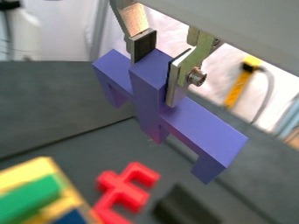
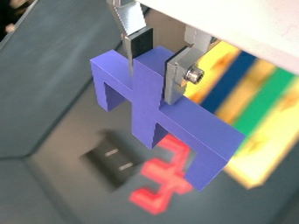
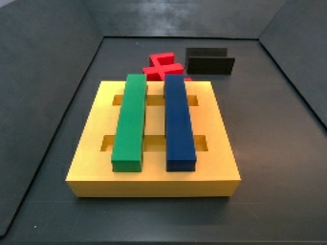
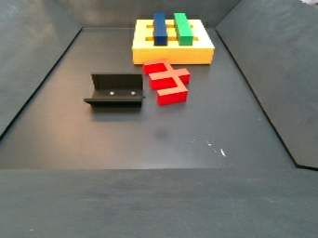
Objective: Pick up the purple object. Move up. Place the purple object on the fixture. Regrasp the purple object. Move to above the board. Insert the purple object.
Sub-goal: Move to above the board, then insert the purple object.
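Note:
My gripper (image 1: 162,66) is shut on the central stub of the purple object (image 1: 163,114), a matte purple cross-like block, and holds it high above the floor. Both wrist views show this grip, gripper (image 2: 158,66) on the purple object (image 2: 152,109). Neither the gripper nor the purple object shows in the side views. The black fixture (image 4: 114,90) stands on the dark floor and also shows below the held piece in a wrist view (image 2: 114,157). The yellow board (image 3: 90,134) lies beyond it, with a green bar (image 3: 130,120) and a dark-blue bar (image 3: 179,120) in its slots.
A red cross-shaped block (image 4: 166,82) lies on the floor between the fixture and the board (image 4: 174,56); it shows under the held piece in both wrist views (image 2: 163,179). Dark sloped walls enclose the floor on all sides.

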Motion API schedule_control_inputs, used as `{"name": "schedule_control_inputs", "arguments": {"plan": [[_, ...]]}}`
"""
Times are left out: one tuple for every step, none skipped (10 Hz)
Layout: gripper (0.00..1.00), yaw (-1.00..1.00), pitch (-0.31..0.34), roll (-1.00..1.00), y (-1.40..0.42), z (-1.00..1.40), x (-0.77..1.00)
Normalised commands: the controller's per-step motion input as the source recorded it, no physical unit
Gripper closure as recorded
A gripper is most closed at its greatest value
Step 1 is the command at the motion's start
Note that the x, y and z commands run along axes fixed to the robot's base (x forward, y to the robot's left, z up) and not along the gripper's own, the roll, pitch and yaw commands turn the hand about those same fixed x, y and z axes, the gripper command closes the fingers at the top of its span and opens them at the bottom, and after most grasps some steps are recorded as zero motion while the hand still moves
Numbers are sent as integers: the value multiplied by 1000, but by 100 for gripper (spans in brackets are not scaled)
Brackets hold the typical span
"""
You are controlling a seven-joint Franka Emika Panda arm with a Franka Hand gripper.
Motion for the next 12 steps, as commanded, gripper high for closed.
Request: {"name": "schedule_control_inputs", "arguments": {"plan": [[100, -9, -47, -1000, -861, 175, -842], [100, -8, -53, -1000, -442, 80, -472], [100, -21, -33, -1000, -110, 11, -162], [100, -26, -30, -1000, -16, 12, -59], [100, -13, -37, -712, 19, -4, -48], [100, -14, -46, -497, 18, 6, -56], [100, -5, -53, -277, 17, 0, -52], [100, -7, -50, -211, 16, -2, -44], [100, 0, 0, -4, 0, 0, 0], [100, 0, 0, -30, 0, 0, 0], [100, 0, 0, -209, 0, -57, 0], [100, 0, -19, -239, 0, -89, 0]]}}
